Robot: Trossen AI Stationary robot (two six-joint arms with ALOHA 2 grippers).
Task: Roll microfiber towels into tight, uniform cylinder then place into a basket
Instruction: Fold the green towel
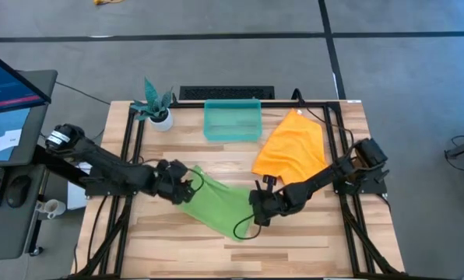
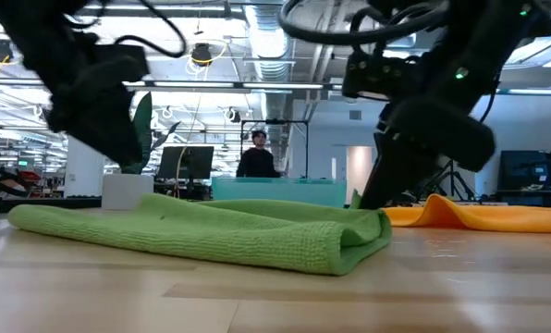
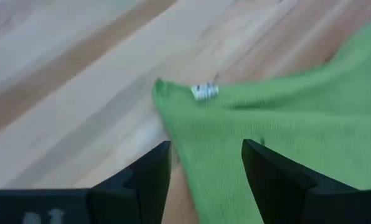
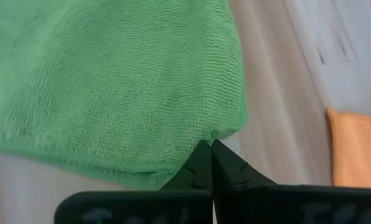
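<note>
The lime green towel (image 1: 216, 207) lies folded on the wooden worktop (image 1: 310, 249), near the front centre, between the two arms. The left gripper (image 1: 187, 185) sits over the towel's left end with its fingers (image 3: 149, 174) apart, straddling the cloth edge near a small white label (image 3: 204, 91); nothing is clamped. The right gripper (image 1: 257, 215) is at the towel's right end with its fingertips pressed together; in the right wrist view they meet at the towel's corner, but whether any cloth is pinched cannot be told.

The orange towel (image 1: 292, 148) lies crumpled at the right rear of the worktop, just behind the right arm and beside the basket (image 1: 232, 120). The basket stands at the rear centre, well apart from the green towel. A white pot with a teal plant (image 1: 157, 107) stands at the rear left, beside the basket.

Beyond the worktop, a person (image 2: 257, 157) shows in the low view's background. A monitor (image 1: 10, 82) and mouse (image 1: 17, 190) occupy a side desk at left.
</note>
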